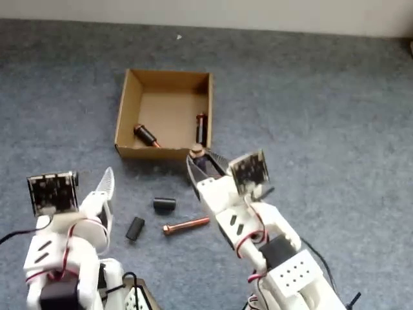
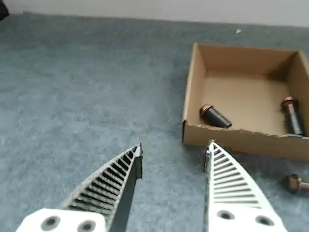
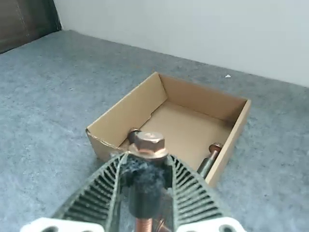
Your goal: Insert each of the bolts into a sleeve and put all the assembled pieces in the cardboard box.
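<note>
The right claw point(image 3: 145, 160) is closed on a black sleeve point(image 3: 143, 193) with a bolt point(image 3: 147, 144) through it, right at the near wall of the cardboard box point(image 1: 151, 153). The left claw point(image 2: 175, 147) stands wide, holding nothing, above the table point(image 1: 335, 103). Two assembled pieces point(image 1: 145, 135) lie inside the box. Two loose sleeves point(image 1: 164, 205) and a bare bolt point(image 1: 186, 225) lie between the arms. The table has a grey, carpet-like cover, and a pale wall point(image 3: 193, 29) rises behind. The sleeve hides most of the held bolt's shank.
</note>
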Tool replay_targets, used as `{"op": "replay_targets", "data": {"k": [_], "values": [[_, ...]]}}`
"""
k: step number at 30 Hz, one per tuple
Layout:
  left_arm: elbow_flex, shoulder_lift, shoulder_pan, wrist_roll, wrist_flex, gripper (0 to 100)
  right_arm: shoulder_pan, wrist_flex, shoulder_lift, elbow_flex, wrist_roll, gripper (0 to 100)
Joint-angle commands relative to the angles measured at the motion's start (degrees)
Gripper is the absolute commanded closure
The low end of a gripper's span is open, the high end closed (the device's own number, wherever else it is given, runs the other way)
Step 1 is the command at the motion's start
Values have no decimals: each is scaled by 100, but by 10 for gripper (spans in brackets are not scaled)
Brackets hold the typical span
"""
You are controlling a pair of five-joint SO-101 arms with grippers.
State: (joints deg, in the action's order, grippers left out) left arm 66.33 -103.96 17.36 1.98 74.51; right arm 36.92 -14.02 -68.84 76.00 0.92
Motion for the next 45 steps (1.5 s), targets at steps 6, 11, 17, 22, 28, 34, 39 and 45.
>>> {"op": "replay_targets", "data": {"k": [6, 11, 17, 22, 28, 34, 39, 45], "values": [[1930, 31, 576, -88, -958, 772, -92, -4, 3046, -3116, 35, 993], [2325, 31, 558, -290, -1073, 772, -101, 4, 4945, -4585, 53, 993], [2352, 31, 576, -316, -1046, 772, -268, -13, 6897, -6132, 35, 988], [2431, 31, 576, -316, -1073, 772, -523, -163, 7864, -7073, 26, 870], [2431, 31, 576, -316, -1073, 772, -505, -1446, 7618, -7424, 26, 775], [2387, 31, 611, -316, -1073, 772, -505, -2835, 6457, -7433, 26, 775], [2325, 31, 1121, -299, -1187, 772, -382, -4119, 5587, -6765, 26, 775], [2308, 31, 1332, -290, -1196, 772, 171, -4664, 4769, -5314, -114, 775]]}}
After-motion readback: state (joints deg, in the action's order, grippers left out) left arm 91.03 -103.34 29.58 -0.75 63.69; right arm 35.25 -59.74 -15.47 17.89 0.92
